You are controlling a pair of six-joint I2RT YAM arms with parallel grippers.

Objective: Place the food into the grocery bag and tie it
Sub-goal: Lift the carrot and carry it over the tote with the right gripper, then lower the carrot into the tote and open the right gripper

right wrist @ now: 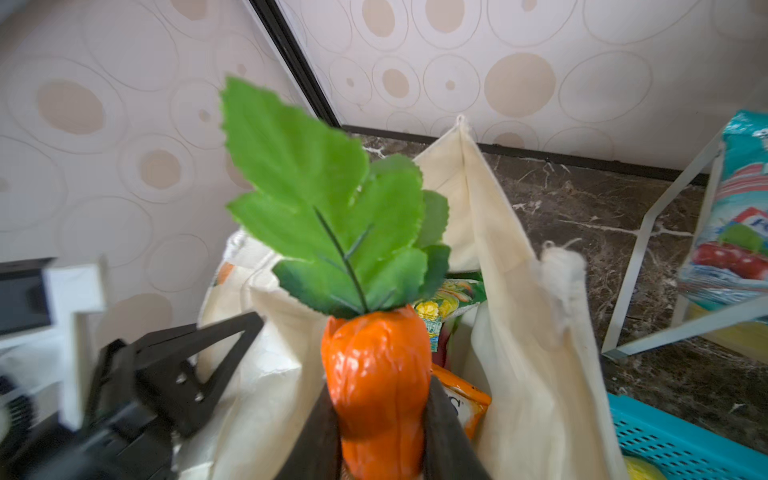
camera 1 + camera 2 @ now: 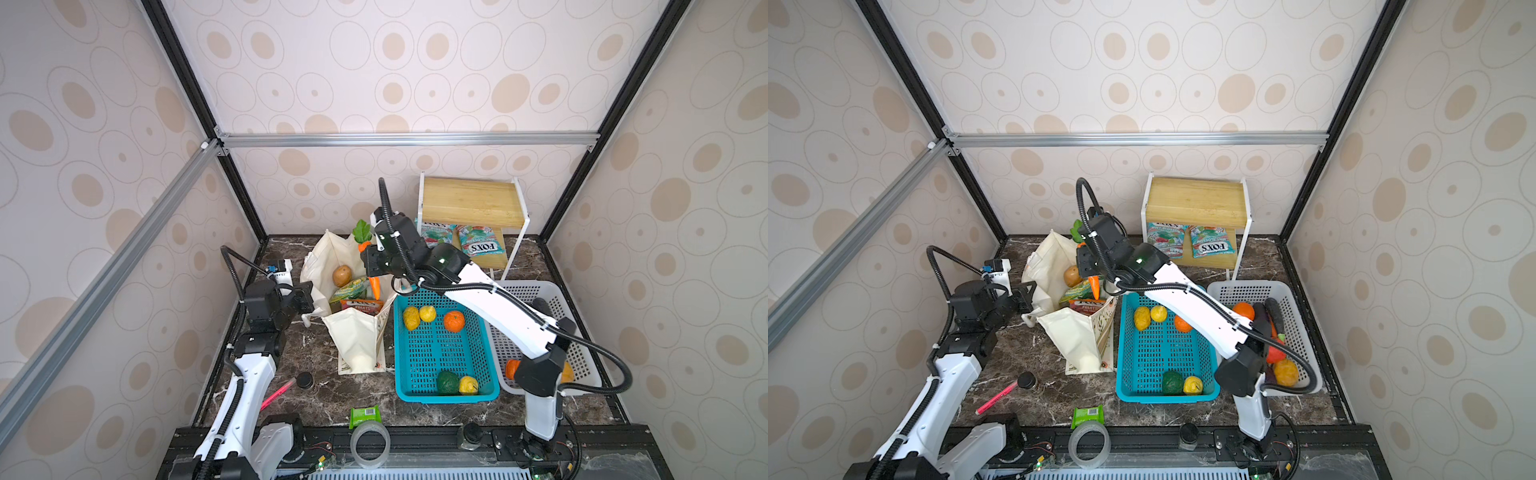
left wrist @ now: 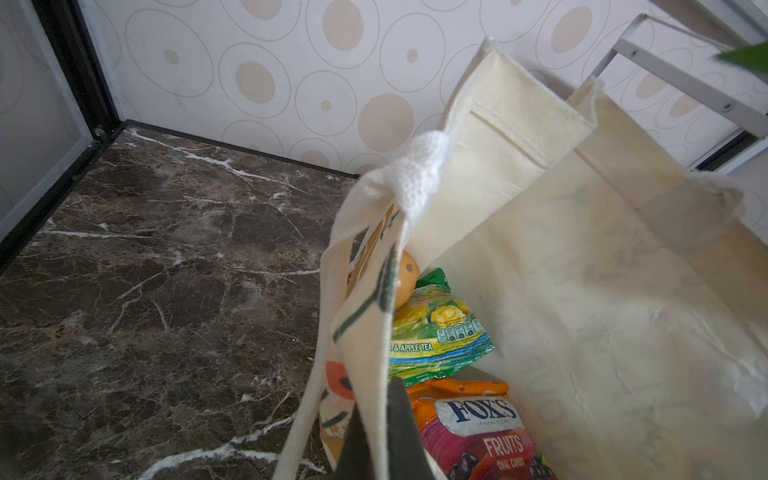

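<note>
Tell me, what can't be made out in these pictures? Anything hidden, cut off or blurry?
In both top views the right arm covers much of the white basket; its contents are unclear.
In both top views the right gripper hides the middle of the carrot.
Left wrist view: a wall of the grocery bag hides most of the potato.
Right wrist view: the left gripper is blurred.
</note>
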